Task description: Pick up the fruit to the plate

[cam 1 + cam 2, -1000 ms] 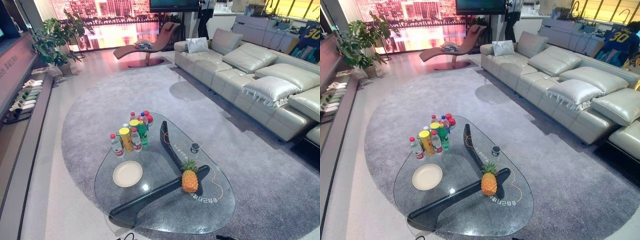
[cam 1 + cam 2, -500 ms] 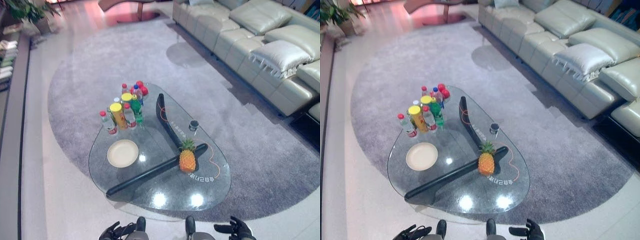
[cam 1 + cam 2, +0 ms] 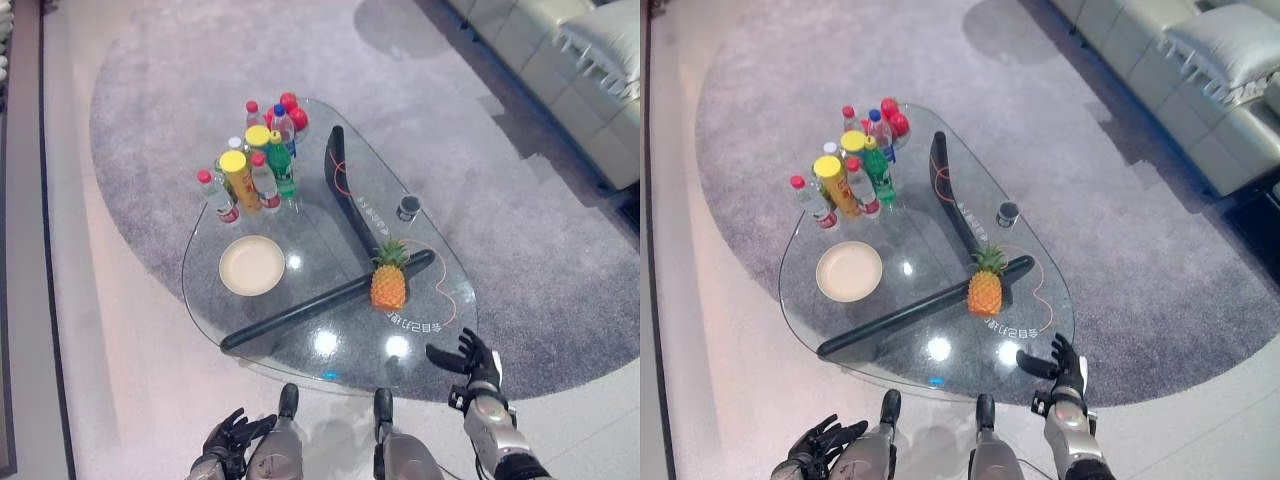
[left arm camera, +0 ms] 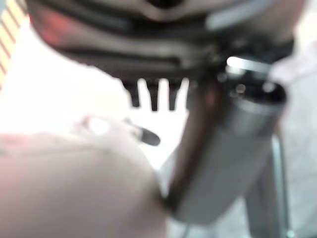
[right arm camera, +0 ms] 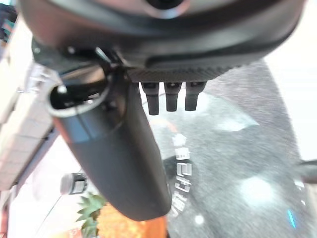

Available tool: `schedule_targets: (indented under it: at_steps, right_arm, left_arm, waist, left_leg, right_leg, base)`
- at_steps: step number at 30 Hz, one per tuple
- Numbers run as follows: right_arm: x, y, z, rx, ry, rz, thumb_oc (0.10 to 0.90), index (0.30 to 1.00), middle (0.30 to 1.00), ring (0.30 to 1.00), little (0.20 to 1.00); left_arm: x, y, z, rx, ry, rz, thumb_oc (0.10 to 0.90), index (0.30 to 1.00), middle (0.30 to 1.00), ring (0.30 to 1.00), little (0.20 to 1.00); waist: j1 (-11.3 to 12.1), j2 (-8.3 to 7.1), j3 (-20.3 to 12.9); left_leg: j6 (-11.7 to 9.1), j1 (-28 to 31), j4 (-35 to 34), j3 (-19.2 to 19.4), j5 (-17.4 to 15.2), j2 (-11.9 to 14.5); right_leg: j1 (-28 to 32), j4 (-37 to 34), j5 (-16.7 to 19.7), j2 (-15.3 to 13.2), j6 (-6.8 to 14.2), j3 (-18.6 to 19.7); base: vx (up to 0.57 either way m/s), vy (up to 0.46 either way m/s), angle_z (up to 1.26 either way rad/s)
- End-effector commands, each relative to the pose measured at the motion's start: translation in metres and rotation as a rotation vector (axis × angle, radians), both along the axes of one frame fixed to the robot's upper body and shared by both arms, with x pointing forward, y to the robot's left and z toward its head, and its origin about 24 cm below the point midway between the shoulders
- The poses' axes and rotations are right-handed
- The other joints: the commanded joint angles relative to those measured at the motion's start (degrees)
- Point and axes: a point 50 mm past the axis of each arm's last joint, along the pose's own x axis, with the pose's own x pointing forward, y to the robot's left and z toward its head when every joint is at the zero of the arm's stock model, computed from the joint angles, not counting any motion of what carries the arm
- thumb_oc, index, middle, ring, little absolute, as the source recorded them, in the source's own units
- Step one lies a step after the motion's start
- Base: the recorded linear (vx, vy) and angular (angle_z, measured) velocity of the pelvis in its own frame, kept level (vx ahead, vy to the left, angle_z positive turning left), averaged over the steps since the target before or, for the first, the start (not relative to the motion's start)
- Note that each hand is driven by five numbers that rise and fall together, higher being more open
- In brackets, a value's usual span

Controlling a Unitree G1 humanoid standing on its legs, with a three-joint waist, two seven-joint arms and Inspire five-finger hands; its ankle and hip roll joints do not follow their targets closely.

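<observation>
A pineapple (image 3: 388, 283) stands upright on the right half of the glass coffee table (image 3: 300, 350), above the dark base beam. The round cream plate (image 3: 252, 265) lies bare on the table's left half, well apart from the fruit. My right hand (image 3: 472, 360) hovers open at the table's near right edge, its fingers (image 5: 168, 96) straight and holding nothing, a short way in front of the pineapple (image 5: 114, 223). My left hand (image 3: 228, 445) hovers just above table height in front of the table, its fingers (image 4: 153, 94) relaxed and nothing in it.
A cluster of bottles and cans (image 3: 255, 165) crowds the table's far left. A small dark cup (image 3: 408, 207) sits behind the pineapple. The black table base (image 3: 340, 185) shows through the glass. A grey sofa (image 3: 590, 60) lines the far right of the rug.
The camera has tilted down and come closer to the table. My right hand has risen to the table's near right edge; the left hand stays low.
</observation>
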Motion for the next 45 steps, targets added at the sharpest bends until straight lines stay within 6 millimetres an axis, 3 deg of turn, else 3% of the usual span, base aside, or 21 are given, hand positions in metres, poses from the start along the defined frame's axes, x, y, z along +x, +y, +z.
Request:
schedule_targets:
  at_steps: [1,15,23,29,45]
  right_arm:
    - [0.034,-0.013,0.07,-0.063,-0.333,-0.013,0.8,0.9,0.9,0.9,0.9]
    - [0.068,0.031,0.174,-0.02,-0.744,0.094,0.8,0.9,0.9,0.9,0.9]
    - [0.078,0.048,0.209,-0.018,-0.84,0.079,0.8,0.9,0.9,0.9,0.9]
    - [0.084,0.048,0.222,-0.095,-0.838,0.024,0.8,0.9,0.9,0.9,0.9]
    - [0.094,0.05,0.226,-0.205,-0.755,-0.102,0.8,0.9,0.9,0.9,0.9]
  left_arm:
    - [-0.015,0.012,-0.003,0.045,0.038,-0.005,0.8,0.9,0.9,0.9,0.9]
    - [0.014,0.006,0.009,0.017,-0.057,0.011,0.8,0.9,0.9,0.9,0.9]
    - [0.025,-0.004,0.012,-0.006,-0.084,0.005,0.8,0.9,0.9,0.9,0.9]
    - [0.03,-0.011,0.014,-0.029,-0.107,-0.007,0.8,0.9,0.9,0.9,0.9]
    - [0.041,-0.021,0.019,-0.062,-0.164,-0.004,0.8,0.9,0.9,0.9,0.9]
  waist:
    - [0.6,-1.56,1.3]
    - [1.6,-2.82,5.9]
    - [2.2,-2.23,7.0]
    - [2.6,-1.69,7.0]
    - [2.8,-1.55,7.0]
  left_leg:
    - [5.1,-5.6,9.9,-0.7,-7.7,-7.4]
    - [5.6,-13.8,15.9,-1.0,-8.3,-8.2]
    - [5.8,-17.1,17.1,-1.5,-8.0,-8.9]
    - [5.9,-20.1,18.0,-1.4,-7.8,-9.4]
    - [6.4,-25.6,19.5,-0.6,-7.8,-10.0]
  right_leg:
    - [-5.9,9.0,-1.7,3.6,-2.3,-0.5]
    - [-13.1,13.1,-2.0,3.7,-3.0,-1.8]
    - [-16.6,14.4,-2.0,3.8,-3.4,-2.3]
    - [-19.5,15.0,-1.8,3.4,-3.4,-2.5]
    - [-25.4,16.5,-0.9,3.2,-2.8,-1.9]
  base:
    - [-0.05,0.048,0.06]
    - [-0.04,0.032,0.02]
    - [-0.01,0.044,0.04]
    - [0.01,0.053,0.02]
    - [0.0,0.023,0.0]
